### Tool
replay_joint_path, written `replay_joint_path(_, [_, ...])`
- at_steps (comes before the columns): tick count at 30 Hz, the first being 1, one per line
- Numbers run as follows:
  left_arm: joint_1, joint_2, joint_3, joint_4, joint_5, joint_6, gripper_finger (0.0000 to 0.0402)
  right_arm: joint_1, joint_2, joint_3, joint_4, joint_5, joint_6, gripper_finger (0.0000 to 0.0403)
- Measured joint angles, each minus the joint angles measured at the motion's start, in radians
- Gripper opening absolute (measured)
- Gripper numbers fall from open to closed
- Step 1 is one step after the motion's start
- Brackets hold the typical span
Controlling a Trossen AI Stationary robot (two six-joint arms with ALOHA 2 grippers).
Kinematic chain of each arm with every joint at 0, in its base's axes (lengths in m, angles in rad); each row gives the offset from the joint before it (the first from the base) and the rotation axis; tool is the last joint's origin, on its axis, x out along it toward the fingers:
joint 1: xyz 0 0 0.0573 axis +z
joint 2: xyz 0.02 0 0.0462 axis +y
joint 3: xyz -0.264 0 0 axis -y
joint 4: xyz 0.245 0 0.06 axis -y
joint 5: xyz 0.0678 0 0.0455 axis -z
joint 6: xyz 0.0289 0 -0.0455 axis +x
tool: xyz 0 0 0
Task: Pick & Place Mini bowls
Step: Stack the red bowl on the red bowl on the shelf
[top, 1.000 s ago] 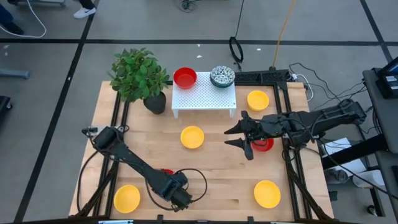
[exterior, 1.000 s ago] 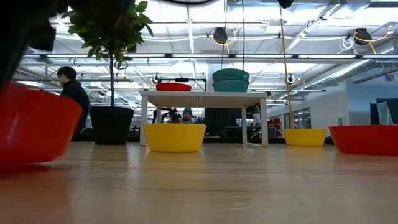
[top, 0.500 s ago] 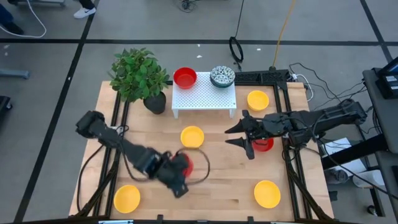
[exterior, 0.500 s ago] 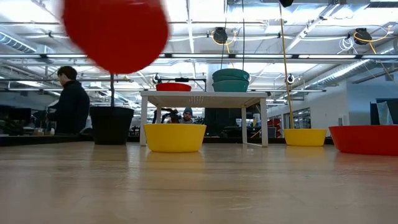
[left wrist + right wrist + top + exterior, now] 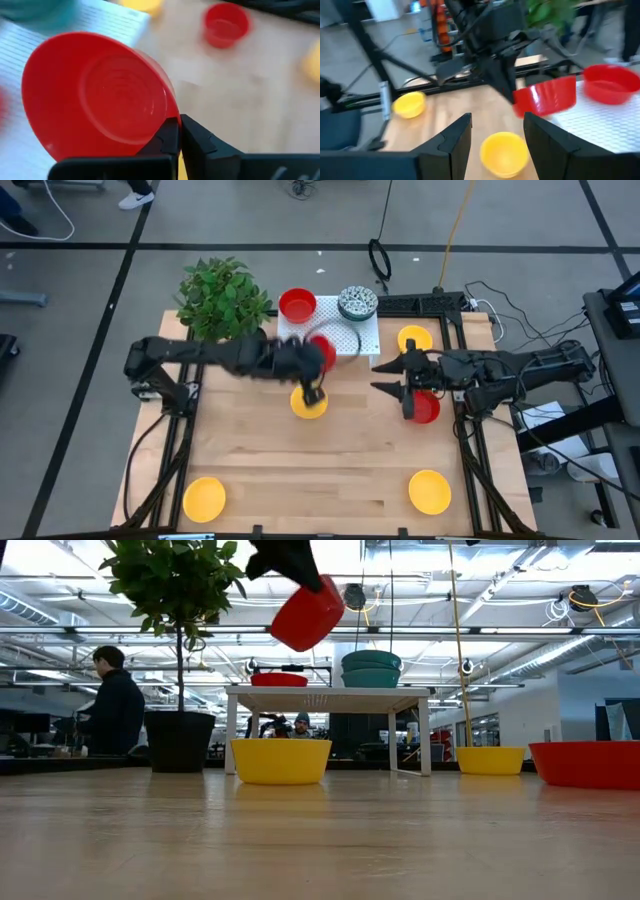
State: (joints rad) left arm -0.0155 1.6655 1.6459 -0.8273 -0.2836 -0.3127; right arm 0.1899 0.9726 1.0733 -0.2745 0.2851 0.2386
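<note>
My left gripper point(image 5: 312, 370) is shut on a red mini bowl point(image 5: 322, 352), held high above the front edge of the white perforated stand point(image 5: 345, 340); in the low view the red mini bowl point(image 5: 308, 612) hangs tilted. A yellow mini bowl point(image 5: 308, 403) rests on the table below it. On the stand sit another red mini bowl point(image 5: 297, 305) and a patterned mini bowl point(image 5: 357, 302). My right gripper point(image 5: 380, 376) hovers open at the right, beside a red mini bowl point(image 5: 426, 409) on the table. My left gripper point(image 5: 178, 135) pinches the red bowl's wall at its rim point(image 5: 168, 114) between its two fingers. The fingers slant downward toward the right. The bowl is lifted clear of table and stand and tilted, its opening turned toward the wrist.
A potted plant point(image 5: 222, 300) stands at the far left of the table. Yellow mini bowls lie at the near left point(image 5: 204, 498), near right point(image 5: 430, 491) and far right point(image 5: 414, 340). Bare wood lies across the table's middle and near part.
My left gripper has swung from the table's near edge up and toward the far side, turning as it went, and stayed shut. The red bowl has come off the table with it and now hangs tilted near the stand. My right gripper has shifted slightly toward the far edge.
</note>
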Motion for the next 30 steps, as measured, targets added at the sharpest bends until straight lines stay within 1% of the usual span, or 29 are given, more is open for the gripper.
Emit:
replay_joint_path(4, [0.120,-0.001,0.046,0.027,-0.032,0.182,0.0017,-0.024,-0.003,0.000,-0.001,0.052,-0.039,0.0167])
replay_joint_path(7, [0.202,0.000,0.079,0.011,-0.072,0.310,0.0018,-0.046,-0.002,0.000,-0.001,0.084,-0.045,0.0167])
replay_joint_path(11, [0.307,-0.001,0.105,0.012,-0.086,0.430,0.0006,-0.080,-0.002,0.000,-0.001,0.114,-0.043,0.0167])
replay_joint_path(14, [0.363,0.000,0.104,-0.027,-0.085,0.486,0.0015,-0.103,-0.002,0.000,0.001,0.150,-0.043,0.0166])
replay_joint_path(17, [0.401,0.015,0.103,-0.049,-0.085,0.556,0.0021,-0.126,0.003,0.000,0.015,0.166,-0.042,0.0167])
replay_joint_path(21, [0.432,0.041,0.101,-0.055,-0.077,0.629,0.0007,-0.156,0.011,0.000,0.021,0.167,-0.042,0.0166])
replay_joint_path(23, [0.446,0.054,0.102,-0.072,-0.056,0.632,0.0007,-0.170,0.019,0.000,0.019,0.166,-0.042,0.0167])
replay_joint_path(27, [0.449,0.090,0.101,-0.101,-0.057,0.653,0.0023,-0.191,0.032,0.000,0.015,0.164,-0.042,0.0167])
replay_joint_path(30, [0.447,0.100,0.101,-0.104,-0.058,0.675,0.0021,-0.206,0.038,0.000,0.013,0.164,-0.042,0.0167])
